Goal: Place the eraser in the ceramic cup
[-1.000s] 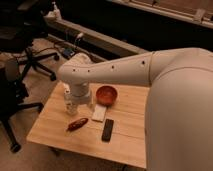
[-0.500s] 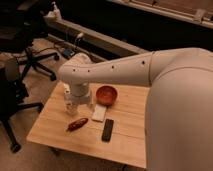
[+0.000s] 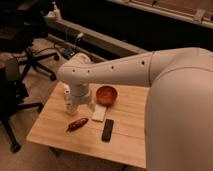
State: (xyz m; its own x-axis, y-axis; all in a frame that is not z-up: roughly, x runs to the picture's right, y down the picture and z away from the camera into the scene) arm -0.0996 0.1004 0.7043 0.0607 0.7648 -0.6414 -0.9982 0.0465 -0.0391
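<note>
The eraser, a flat black block, lies on the wooden table in front of the red bowl. The ceramic cup, tall and white, stands at the table's left side, partly hidden behind my arm. My gripper hangs under the white arm between the cup and the red bowl, well above the table, left of and behind the eraser. It holds nothing that I can see.
A red-orange bowl sits mid-table. A white flat pad lies beside the eraser. A small red pepper-like item lies front left. Black office chairs stand to the left. My large white arm fills the right side.
</note>
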